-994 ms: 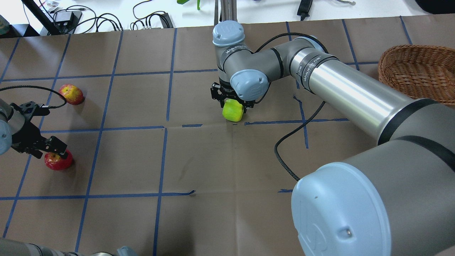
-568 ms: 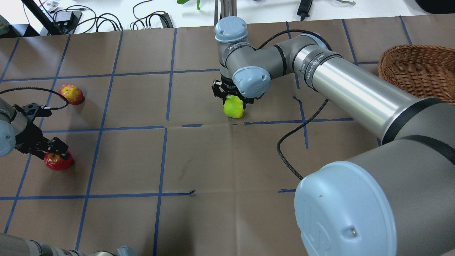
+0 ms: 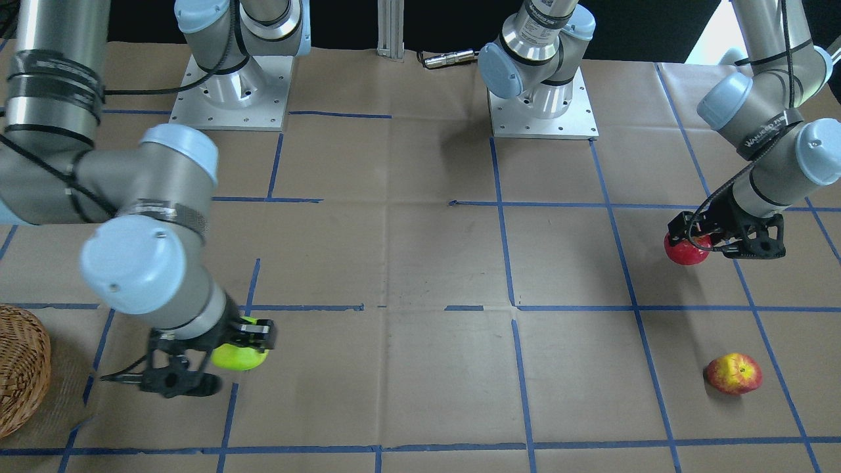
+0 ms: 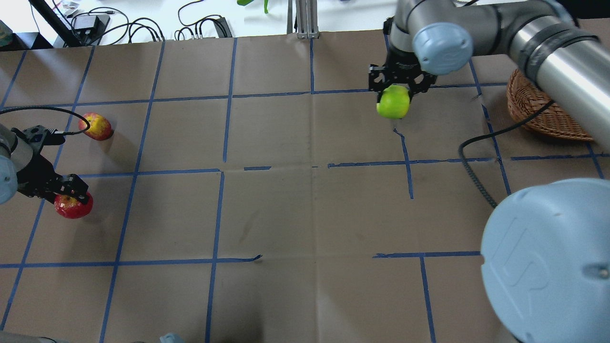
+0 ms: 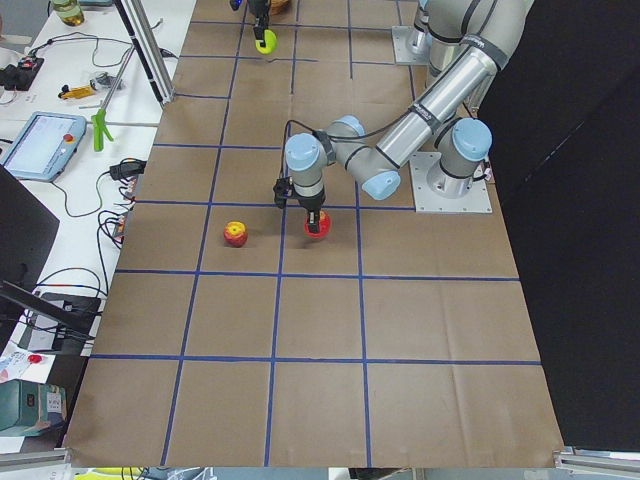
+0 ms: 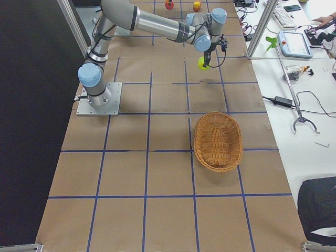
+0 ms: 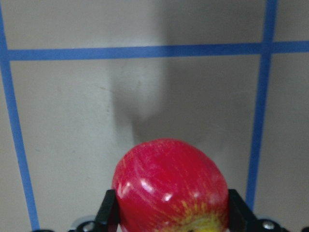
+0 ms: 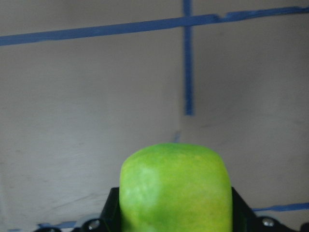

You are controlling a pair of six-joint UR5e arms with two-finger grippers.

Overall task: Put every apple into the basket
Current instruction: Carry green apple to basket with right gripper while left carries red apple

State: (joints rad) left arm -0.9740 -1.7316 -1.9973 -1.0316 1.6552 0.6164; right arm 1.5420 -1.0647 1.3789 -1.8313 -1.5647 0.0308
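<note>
Plainly, we see the right gripper (image 4: 396,91) closed around the green apple (image 4: 393,105), one finger pressed to each side of it in the right wrist view. The apple hangs above the brown paper of the table (image 4: 286,214), which lies well below it in that view. It is near the basket (image 4: 529,110) but beside it, not over it; the right side view shows bare paper between them.

On the other side, the left gripper (image 4: 70,191) is clamped on the red apple (image 4: 71,206), its fingers flanking the fruit in the left wrist view. We can say that this apple is held clear of the paper.

We find the red-and-yellow apple (image 4: 96,126) lying alone on the table, near the left gripper but apart from it.
</note>
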